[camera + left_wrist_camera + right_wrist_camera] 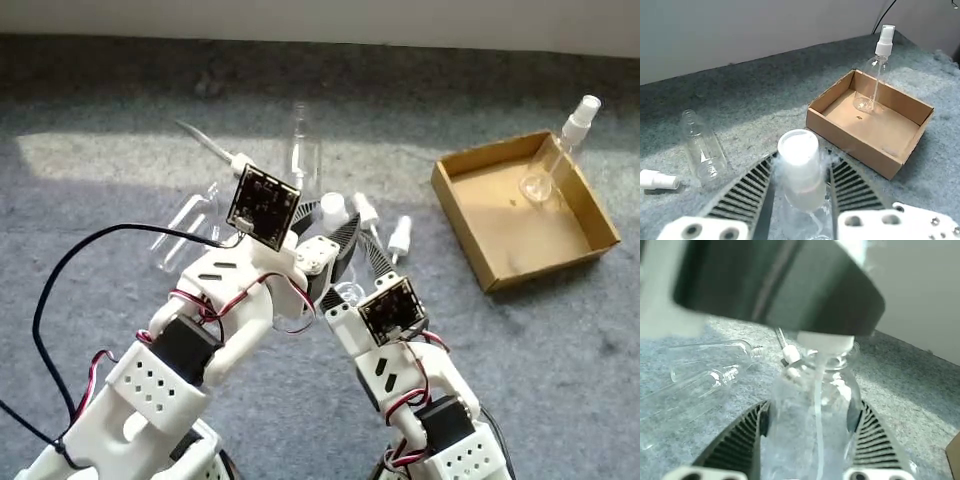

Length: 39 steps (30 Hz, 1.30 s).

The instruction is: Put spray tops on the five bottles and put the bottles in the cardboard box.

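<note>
My right gripper is shut on an upright clear bottle, low between the two arms. My left gripper sits directly above it, shut on a white spray top that rests on the bottle's neck; its dip tube hangs inside the bottle. The left gripper is at the table's middle. The cardboard box lies to the right with one capped bottle standing near its far corner. That box and capped bottle are also in the left wrist view.
Two uncapped bottles lie to the left on the grey carpet, and another uncapped bottle is farther back. Loose spray tops lie near the middle and at the back left. One open bottle lies beside a loose top.
</note>
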Each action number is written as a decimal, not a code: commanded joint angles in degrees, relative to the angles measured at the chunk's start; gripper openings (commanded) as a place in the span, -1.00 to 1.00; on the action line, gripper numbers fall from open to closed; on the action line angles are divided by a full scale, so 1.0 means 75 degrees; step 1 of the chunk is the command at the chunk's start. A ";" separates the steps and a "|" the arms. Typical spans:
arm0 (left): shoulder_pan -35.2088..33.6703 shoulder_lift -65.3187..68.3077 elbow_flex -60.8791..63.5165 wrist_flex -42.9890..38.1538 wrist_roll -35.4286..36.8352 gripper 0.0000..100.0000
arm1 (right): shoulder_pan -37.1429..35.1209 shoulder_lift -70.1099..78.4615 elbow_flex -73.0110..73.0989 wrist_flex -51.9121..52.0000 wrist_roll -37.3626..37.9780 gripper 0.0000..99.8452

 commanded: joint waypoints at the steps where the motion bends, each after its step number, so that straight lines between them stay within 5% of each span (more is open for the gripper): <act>1: -0.0064 0.0029 -0.0006 0.0000 -0.0117 -0.99 | 0.0111 -0.0170 -0.0006 -0.0182 -0.0012 -0.78; 9: -0.0064 0.0041 0.0006 0.0047 -0.0949 -0.98 | 0.0111 -0.0170 -0.0006 -0.0182 -0.0012 -0.78; 24: -0.0076 0.0041 0.0416 0.0035 -0.0949 -0.98 | 0.0123 -0.0170 0.0006 -0.0182 -0.0012 -0.78; 32: -0.0182 0.1330 -0.0803 0.0105 -0.0973 -0.98 | 0.0135 -0.0170 0.0006 -0.0182 -0.0012 -0.78; 39: -0.0205 0.2819 -0.2479 0.1371 -0.0961 -0.98 | 0.0135 -0.0170 0.0018 -0.0182 -0.0012 -0.78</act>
